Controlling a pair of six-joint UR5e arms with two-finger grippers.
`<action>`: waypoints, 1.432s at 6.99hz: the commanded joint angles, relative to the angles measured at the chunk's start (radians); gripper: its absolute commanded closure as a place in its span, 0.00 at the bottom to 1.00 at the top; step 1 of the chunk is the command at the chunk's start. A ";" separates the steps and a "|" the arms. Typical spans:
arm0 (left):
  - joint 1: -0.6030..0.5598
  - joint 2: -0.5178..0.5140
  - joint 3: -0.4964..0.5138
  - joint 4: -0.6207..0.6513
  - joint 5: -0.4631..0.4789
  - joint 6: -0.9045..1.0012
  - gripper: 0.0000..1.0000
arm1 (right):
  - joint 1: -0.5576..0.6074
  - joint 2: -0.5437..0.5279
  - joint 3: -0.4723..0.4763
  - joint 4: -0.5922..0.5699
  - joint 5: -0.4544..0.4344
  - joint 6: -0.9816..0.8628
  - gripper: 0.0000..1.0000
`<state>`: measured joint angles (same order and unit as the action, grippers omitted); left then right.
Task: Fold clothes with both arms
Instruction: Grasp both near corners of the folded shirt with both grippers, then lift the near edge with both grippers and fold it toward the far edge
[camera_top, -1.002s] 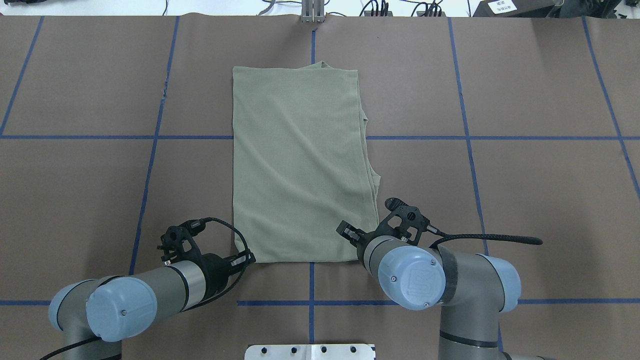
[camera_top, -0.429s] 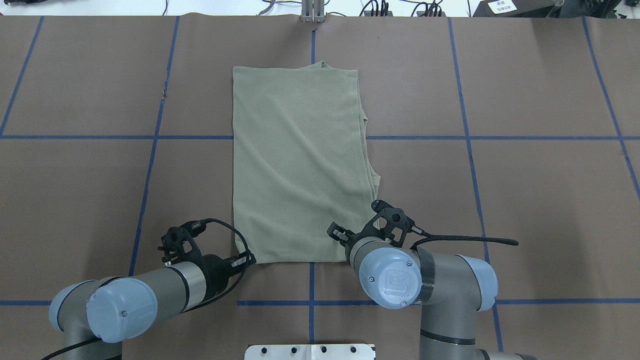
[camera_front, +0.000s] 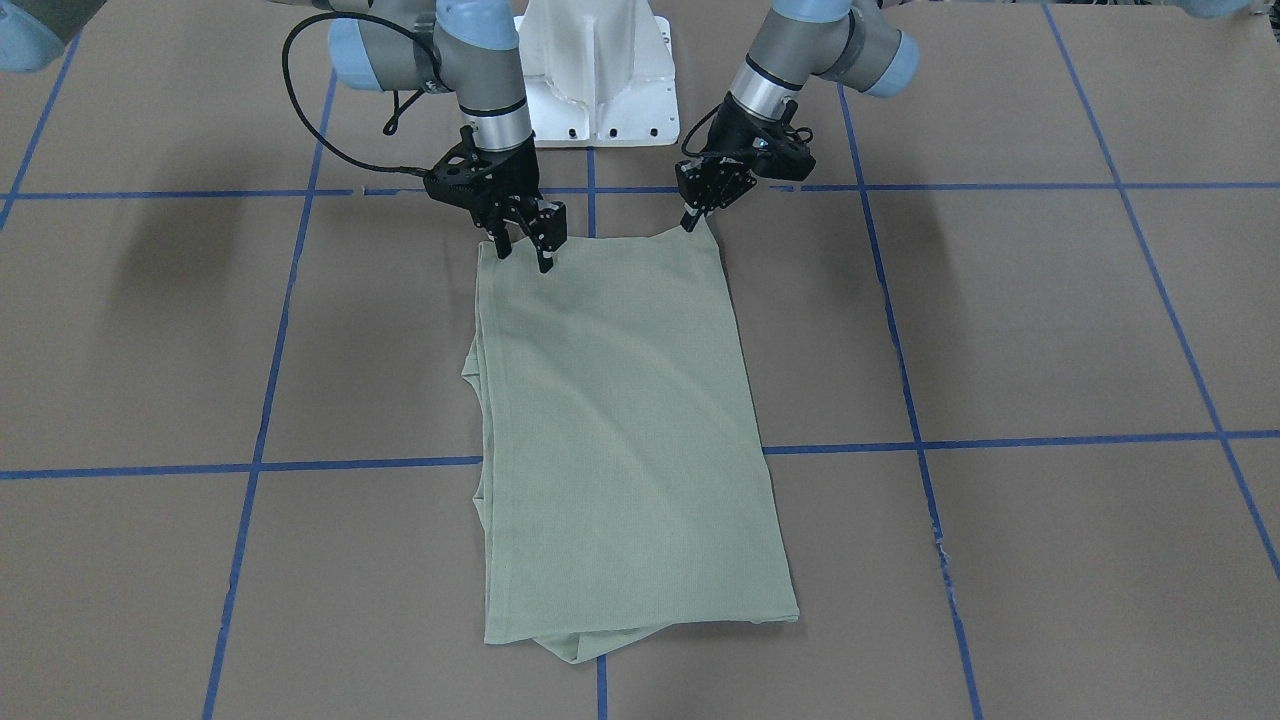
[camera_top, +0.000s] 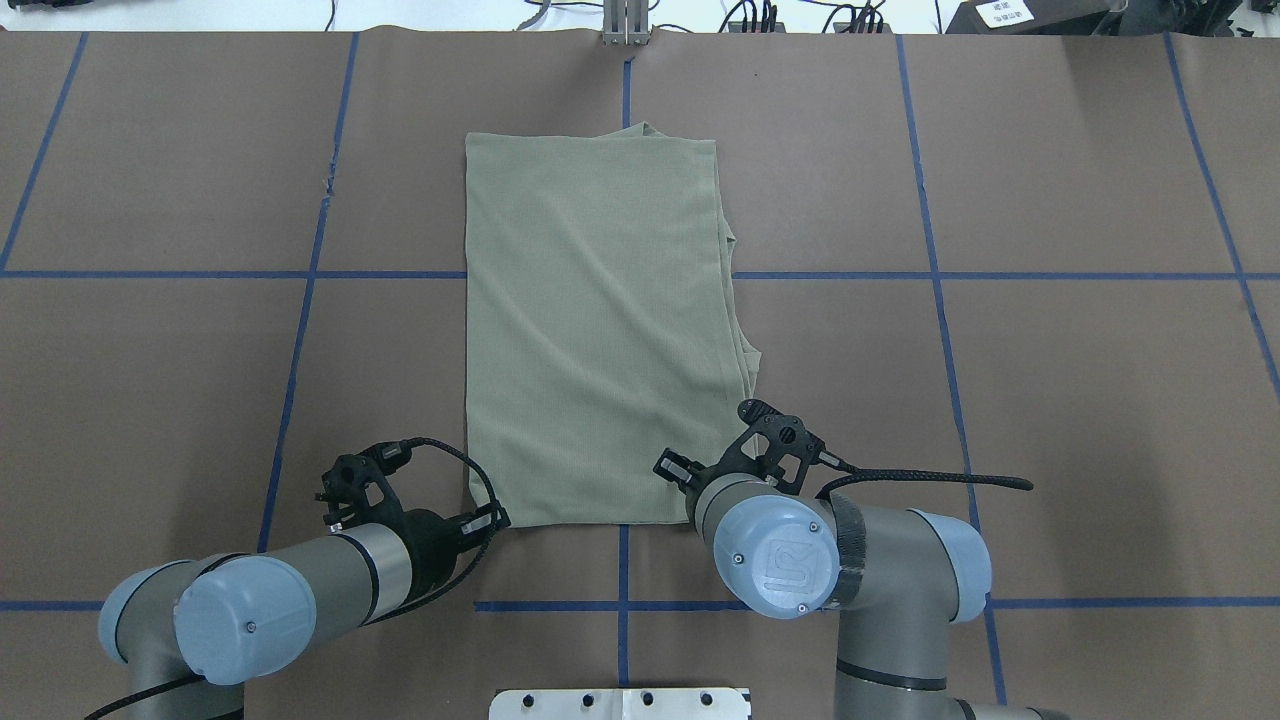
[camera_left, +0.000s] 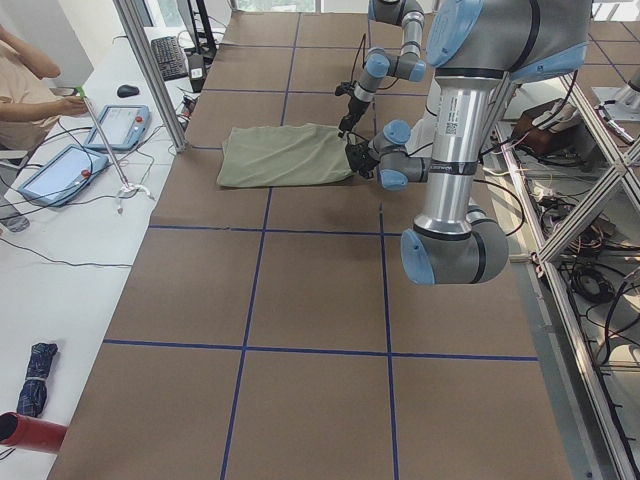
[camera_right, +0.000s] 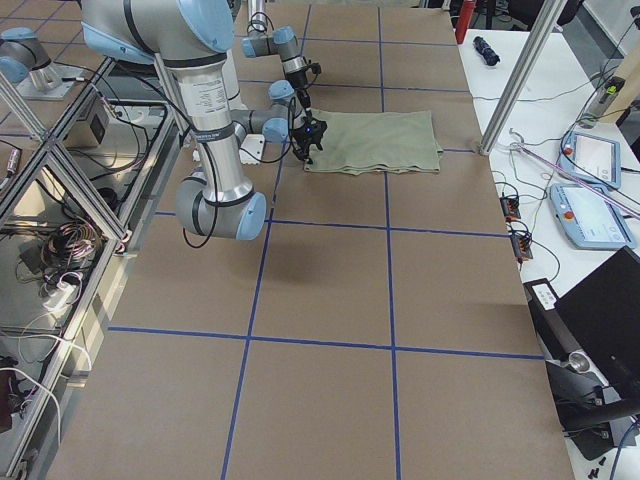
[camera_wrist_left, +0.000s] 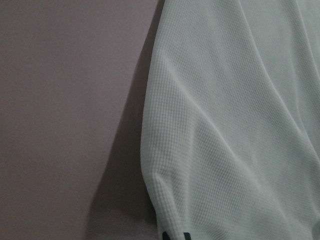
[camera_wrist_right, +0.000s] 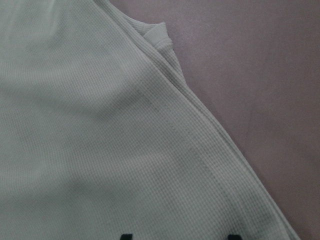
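The pale sage-green shirt (camera_top: 600, 320) lies folded in a long rectangle in the middle of the table, also in the front view (camera_front: 620, 420). My left gripper (camera_front: 690, 220) is shut on the shirt's near-left corner, which peaks up slightly. In its wrist view the fingertips (camera_wrist_left: 167, 236) pinch the cloth (camera_wrist_left: 240, 125). My right gripper (camera_front: 523, 252) is open, with its fingers standing on the shirt's near edge close to the near-right corner. In its wrist view the fingertips (camera_wrist_right: 125, 236) sit wide apart over the cloth (camera_wrist_right: 100, 125). In the overhead view the right wrist only partly hides its fingers.
The white pedestal base (camera_front: 600, 90) stands just behind the grippers. Blue tape lines (camera_top: 300, 330) grid the brown table cover. A metal post (camera_top: 625, 25) stands at the far edge. A side bench with tablets (camera_left: 60, 170) and an operator is past the far edge.
My right arm has moved left and inward, bringing its gripper over the shirt's near-right edge. The left arm and the shirt have not visibly moved.
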<state>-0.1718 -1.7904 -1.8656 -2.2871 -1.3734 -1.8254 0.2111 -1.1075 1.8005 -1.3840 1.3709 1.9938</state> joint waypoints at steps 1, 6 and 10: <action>0.002 -0.001 0.000 0.000 0.001 0.000 1.00 | 0.001 -0.003 -0.001 -0.001 -0.001 0.003 1.00; -0.014 0.061 -0.193 0.052 -0.061 0.099 1.00 | 0.013 -0.014 0.329 -0.291 0.013 0.014 1.00; -0.047 0.002 -0.608 0.517 -0.230 0.103 1.00 | -0.015 0.009 0.568 -0.573 0.073 0.027 1.00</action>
<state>-0.2057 -1.7456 -2.4475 -1.8413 -1.5790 -1.7244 0.1995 -1.1053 2.3796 -1.9400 1.4404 2.0268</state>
